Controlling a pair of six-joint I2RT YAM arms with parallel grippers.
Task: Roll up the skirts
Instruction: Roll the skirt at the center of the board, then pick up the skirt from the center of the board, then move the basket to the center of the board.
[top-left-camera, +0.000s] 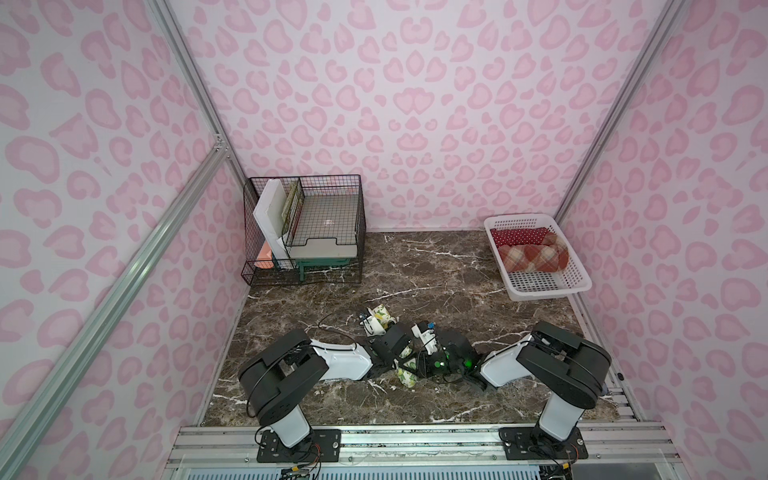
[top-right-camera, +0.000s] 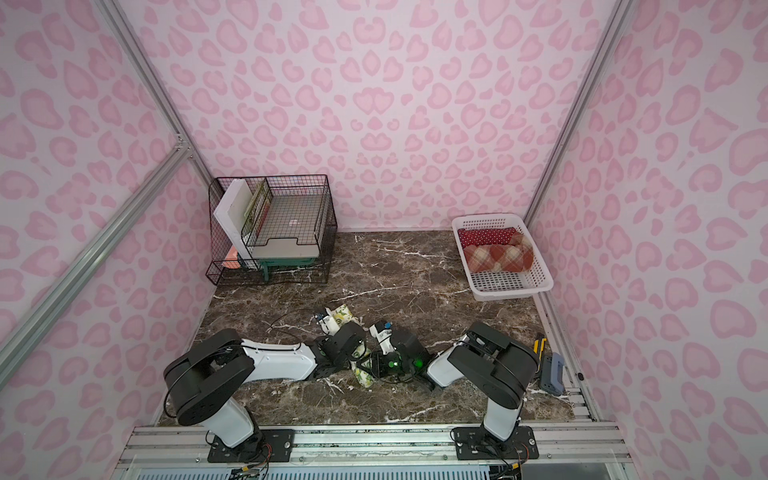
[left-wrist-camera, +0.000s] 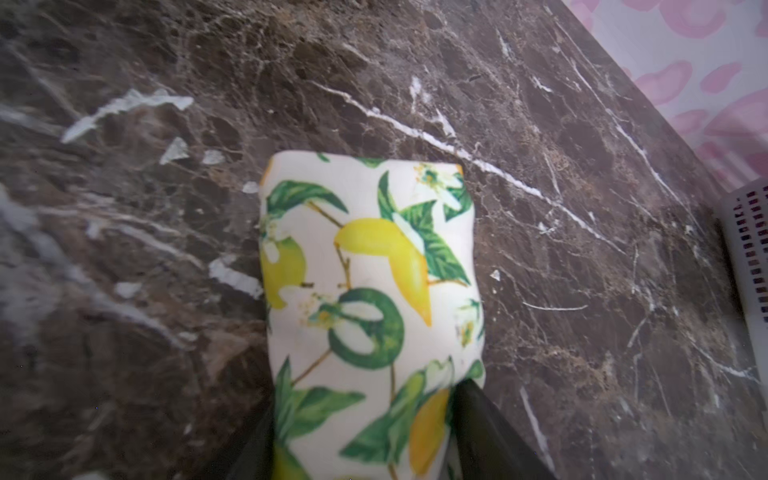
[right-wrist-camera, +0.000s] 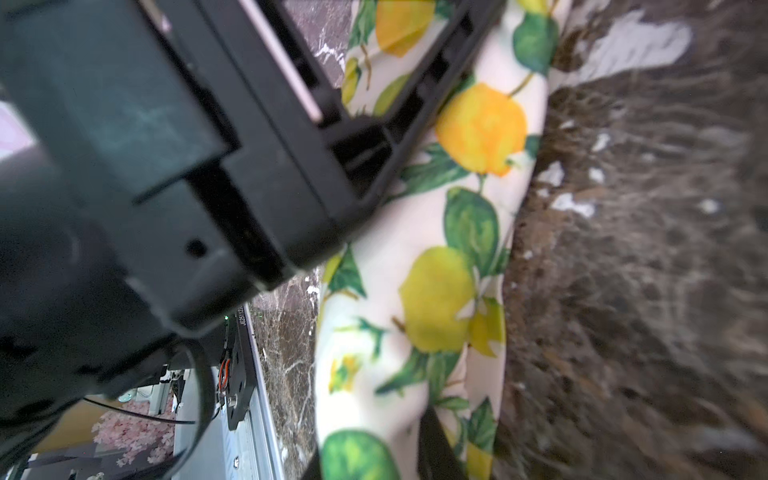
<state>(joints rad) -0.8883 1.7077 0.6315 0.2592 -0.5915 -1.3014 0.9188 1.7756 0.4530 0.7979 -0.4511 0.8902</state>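
Observation:
The cream lemon-print skirt (left-wrist-camera: 370, 266) lies rolled up on the dark marble table (top-left-camera: 436, 282), between my two arms. Its ends show in both top views (top-left-camera: 380, 316) (top-right-camera: 361, 376). My left gripper (left-wrist-camera: 365, 399) (top-left-camera: 383, 327) straddles the roll, its black fingers (left-wrist-camera: 478, 415) pressed against both sides. My right gripper (right-wrist-camera: 374, 440) (top-left-camera: 409, 365) is shut on the cloth at the roll's near end. The red polka-dot skirt (top-left-camera: 519, 237) and the plaid skirt (top-left-camera: 532, 257) lie rolled in the white basket (top-left-camera: 540, 289) at the back right.
A black wire rack (top-left-camera: 303, 232) with trays and boards stands at the back left. A yellow cutter (top-right-camera: 539, 340) and a blue-grey tool (top-right-camera: 552, 374) lie by the table's right edge. Pink patterned walls close three sides; an aluminium rail (top-left-camera: 415, 436) runs along the front.

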